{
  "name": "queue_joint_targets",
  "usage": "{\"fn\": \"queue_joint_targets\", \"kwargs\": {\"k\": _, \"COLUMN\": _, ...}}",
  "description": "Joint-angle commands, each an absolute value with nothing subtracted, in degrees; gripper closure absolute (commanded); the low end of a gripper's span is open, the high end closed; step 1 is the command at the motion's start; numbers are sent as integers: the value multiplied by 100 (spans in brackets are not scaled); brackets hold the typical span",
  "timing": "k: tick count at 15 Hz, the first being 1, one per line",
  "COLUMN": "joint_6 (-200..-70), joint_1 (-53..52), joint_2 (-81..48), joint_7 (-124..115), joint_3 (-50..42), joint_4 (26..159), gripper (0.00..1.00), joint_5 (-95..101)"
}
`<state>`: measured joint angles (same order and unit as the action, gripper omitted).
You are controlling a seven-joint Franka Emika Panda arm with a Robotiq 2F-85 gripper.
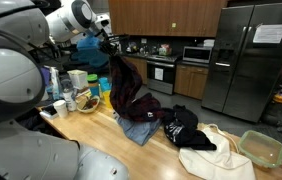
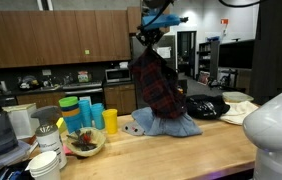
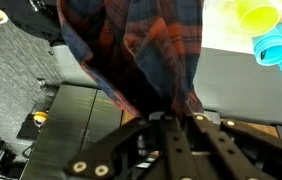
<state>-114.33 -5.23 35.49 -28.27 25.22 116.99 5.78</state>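
My gripper (image 1: 108, 44) is shut on a red and blue plaid shirt (image 1: 129, 88) and holds it up by its top, so it hangs down over the wooden counter (image 1: 171, 162). In an exterior view the gripper (image 2: 149, 35) is high above the counter and the shirt (image 2: 158, 85) drapes to a blue garment (image 2: 163, 124) lying on the counter. In the wrist view the plaid cloth (image 3: 131, 50) is pinched between the fingers (image 3: 169, 117).
A black garment (image 1: 186, 128), a cream cloth (image 1: 219, 158) and a green container (image 1: 262, 148) lie on the counter. Yellow and blue cups (image 2: 99, 118), a bowl (image 2: 84, 144) and stacked cups (image 2: 47, 160) stand nearby. A fridge (image 1: 249, 55) stands behind.
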Motion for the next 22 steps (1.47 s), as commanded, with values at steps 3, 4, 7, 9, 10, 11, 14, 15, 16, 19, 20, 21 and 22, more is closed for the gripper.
{"fn": "queue_joint_targets", "kwargs": {"k": 3, "joint_6": -11198, "joint_1": -568, "joint_2": 3365, "joint_7": -2697, "joint_3": 2830, "joint_4": 11078, "gripper": 98, "joint_5": 891}}
{"fn": "queue_joint_targets", "kwargs": {"k": 4, "joint_6": -11170, "joint_1": -575, "joint_2": 3336, "joint_7": -2691, "joint_3": 2905, "joint_4": 10986, "gripper": 98, "joint_5": 924}}
{"fn": "queue_joint_targets", "kwargs": {"k": 7, "joint_6": -11103, "joint_1": -613, "joint_2": 3244, "joint_7": -2685, "joint_3": 3157, "joint_4": 10678, "gripper": 98, "joint_5": 1040}}
{"fn": "queue_joint_targets", "kwargs": {"k": 9, "joint_6": -11056, "joint_1": -628, "joint_2": 3180, "joint_7": -2667, "joint_3": 3359, "joint_4": 10446, "gripper": 98, "joint_5": 1130}}
{"fn": "queue_joint_targets", "kwargs": {"k": 10, "joint_6": -11041, "joint_1": -635, "joint_2": 3155, "joint_7": -2654, "joint_3": 3450, "joint_4": 10339, "gripper": 98, "joint_5": 1162}}
{"fn": "queue_joint_targets", "kwargs": {"k": 11, "joint_6": -11027, "joint_1": -629, "joint_2": 3133, "joint_7": -2647, "joint_3": 3538, "joint_4": 10230, "gripper": 98, "joint_5": 1197}}
{"fn": "queue_joint_targets", "kwargs": {"k": 14, "joint_6": -10968, "joint_1": -631, "joint_2": 3089, "joint_7": -2594, "joint_3": 3693, "joint_4": 9859, "gripper": 98, "joint_5": 1191}}
{"fn": "queue_joint_targets", "kwargs": {"k": 15, "joint_6": -10919, "joint_1": -653, "joint_2": 3056, "joint_7": -2548, "joint_3": 3710, "joint_4": 9729, "gripper": 98, "joint_5": 1144}}
{"fn": "queue_joint_targets", "kwargs": {"k": 16, "joint_6": -10837, "joint_1": -688, "joint_2": 3006, "joint_7": -2492, "joint_3": 3696, "joint_4": 9580, "gripper": 98, "joint_5": 1055}}
{"fn": "queue_joint_targets", "kwargs": {"k": 19, "joint_6": -10620, "joint_1": -829, "joint_2": 2744, "joint_7": -2333, "joint_3": 3502, "joint_4": 9163, "gripper": 98, "joint_5": 637}}
{"fn": "queue_joint_targets", "kwargs": {"k": 20, "joint_6": -10575, "joint_1": -872, "joint_2": 2643, "joint_7": -2274, "joint_3": 3389, "joint_4": 9042, "gripper": 98, "joint_5": 456}}
{"fn": "queue_joint_targets", "kwargs": {"k": 21, "joint_6": -10519, "joint_1": -932, "joint_2": 2556, "joint_7": -2208, "joint_3": 3242, "joint_4": 8928, "gripper": 98, "joint_5": 241}}
{"fn": "queue_joint_targets", "kwargs": {"k": 22, "joint_6": -10444, "joint_1": -990, "joint_2": 2439, "joint_7": -2142, "joint_3": 3094, "joint_4": 8807, "gripper": 98, "joint_5": -9}}
